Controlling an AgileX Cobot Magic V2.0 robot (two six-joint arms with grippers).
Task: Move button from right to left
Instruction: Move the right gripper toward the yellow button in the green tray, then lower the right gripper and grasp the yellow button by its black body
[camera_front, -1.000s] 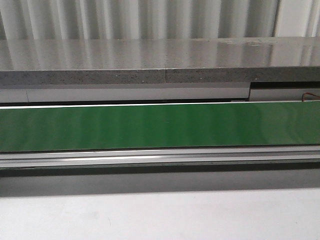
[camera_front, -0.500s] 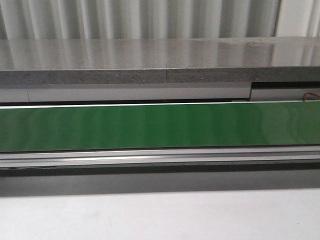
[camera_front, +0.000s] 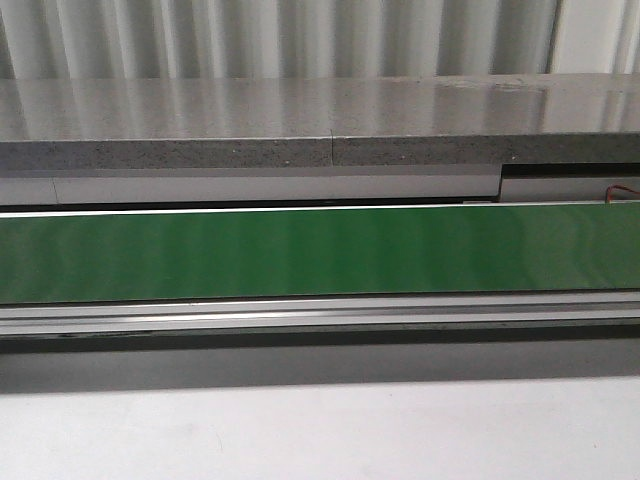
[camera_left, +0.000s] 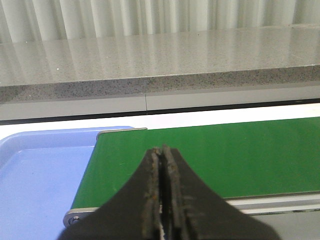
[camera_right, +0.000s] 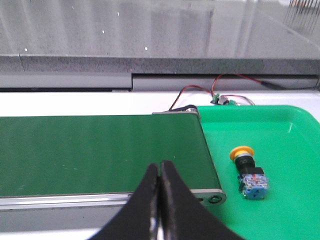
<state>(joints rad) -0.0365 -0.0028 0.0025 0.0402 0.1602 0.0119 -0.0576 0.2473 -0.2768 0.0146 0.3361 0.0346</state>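
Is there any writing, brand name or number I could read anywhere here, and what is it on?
None can be read.
Button in the green tray: no legible marking; its base is too small and blurred.
Green belt, blue tray, stone shelf: plain, no text.

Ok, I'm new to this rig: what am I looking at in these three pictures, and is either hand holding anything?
It is a two-armed robot facing a green conveyor belt with a grey stone ledge behind it. The front picture looks forward over the belt; no arm shows there. The other two come from cameras on each wrist. The left hand is shut and empty, above the belt's left end, beside a blue tray. The right hand is also shut and empty, above the belt's right end. Beside that end sits a green tray, with the button lying on its side in it, yellow cap away from the camera. Nothing is held yet.
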